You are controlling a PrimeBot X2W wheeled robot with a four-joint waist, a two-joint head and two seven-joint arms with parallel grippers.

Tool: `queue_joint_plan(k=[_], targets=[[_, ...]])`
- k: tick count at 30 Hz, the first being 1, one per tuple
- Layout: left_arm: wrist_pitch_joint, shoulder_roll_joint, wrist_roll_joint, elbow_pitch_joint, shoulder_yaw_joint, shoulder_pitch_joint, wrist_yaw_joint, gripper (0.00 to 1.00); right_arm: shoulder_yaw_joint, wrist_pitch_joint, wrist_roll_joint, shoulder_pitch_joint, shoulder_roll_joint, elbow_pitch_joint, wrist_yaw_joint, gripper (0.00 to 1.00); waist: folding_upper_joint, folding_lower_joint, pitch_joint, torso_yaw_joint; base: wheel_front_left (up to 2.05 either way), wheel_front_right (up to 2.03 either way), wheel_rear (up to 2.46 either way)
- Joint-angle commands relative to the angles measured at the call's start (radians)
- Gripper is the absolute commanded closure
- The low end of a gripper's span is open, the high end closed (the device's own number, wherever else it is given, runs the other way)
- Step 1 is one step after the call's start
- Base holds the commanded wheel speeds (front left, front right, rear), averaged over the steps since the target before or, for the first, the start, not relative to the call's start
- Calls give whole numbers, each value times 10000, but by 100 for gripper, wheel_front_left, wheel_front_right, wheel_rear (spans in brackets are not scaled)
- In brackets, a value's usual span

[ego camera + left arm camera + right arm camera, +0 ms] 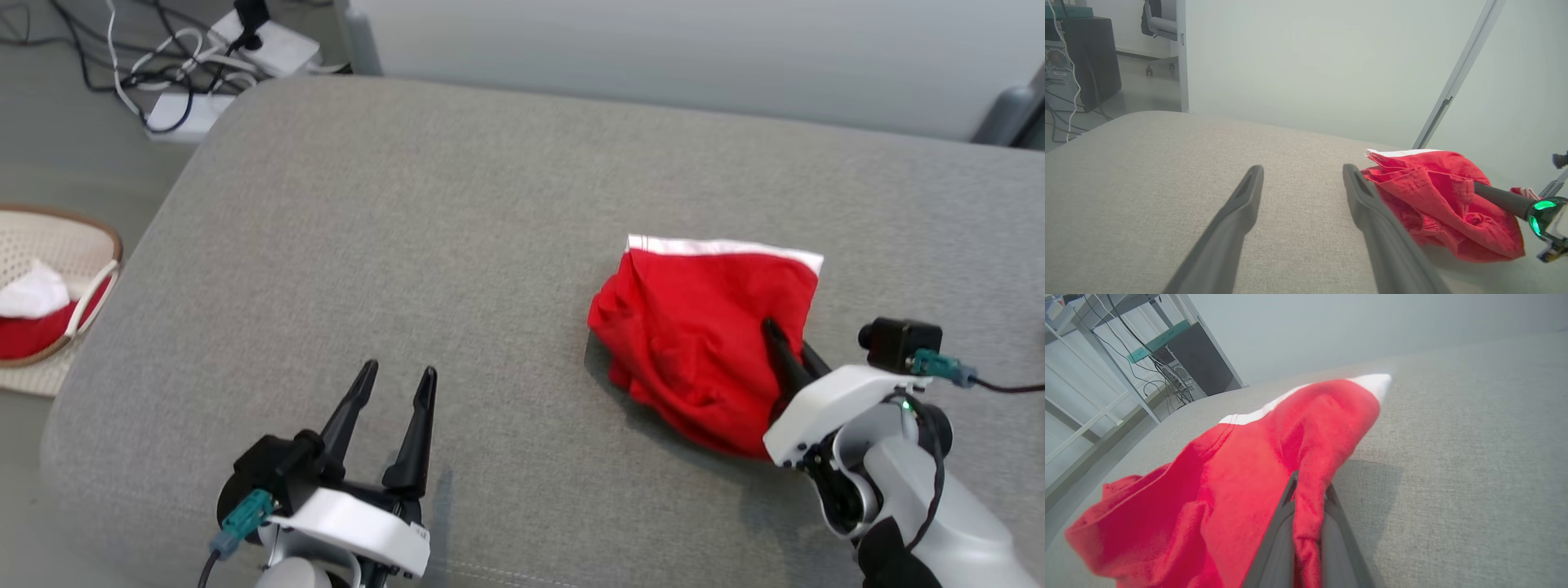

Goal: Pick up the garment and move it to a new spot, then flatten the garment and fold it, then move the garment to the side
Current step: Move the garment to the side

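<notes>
The red garment [694,335], white-banded, hangs bunched above the right side of the grey padded surface [392,229]; the right gripper [784,339] is pinched closed on a fold at its near edge. The left gripper [400,371] hovers well apart at the lower left, fingers spread wide, holding nothing; a woven basket [57,245] sits beyond the surface's left edge.

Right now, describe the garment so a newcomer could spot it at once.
Above the grey cushion, look at the robot's right half. A crumpled red garment with a white band along its far edge hangs there, the right gripper shut on a fold. The other red cloth sits off the cushion, in a basket at left.
</notes>
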Motion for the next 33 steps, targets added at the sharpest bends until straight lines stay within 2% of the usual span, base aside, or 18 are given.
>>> queue_joint_plan(k=[1,9,21,29,30,33], targets=[[-103,60,-93,-232,288,-7,116,0,215,-143,99,222,-24,-282,17,100,-1,0,-379,-306,0,0,0],[-103,60,-144,-286,335,370,212,0,445,-141,-165,236,-239,-1097,17,100,-1,0,-927,-1276,0,0,0],[-103,60,28,-436,369,296,161,0,133,416,-662,303,-254,-1990,17,100,-1,0,-739,-2650,0,0,0],[-103,60,243,-442,545,236,49,0,-227,460,-869,671,-65,-2221,17,100,-1,0,-759,-4113,0,0,0],[-103,60,267,-463,597,218,32,0,-276,474,-926,760,-36,-2296,17,100,-1,0,-760,-4516,0,0,0],[-103,60,332,-507,679,190,18,0,-334,505,-966,888,20,-2434,17,100,-1,0,-723,-5097,0,0,0]])
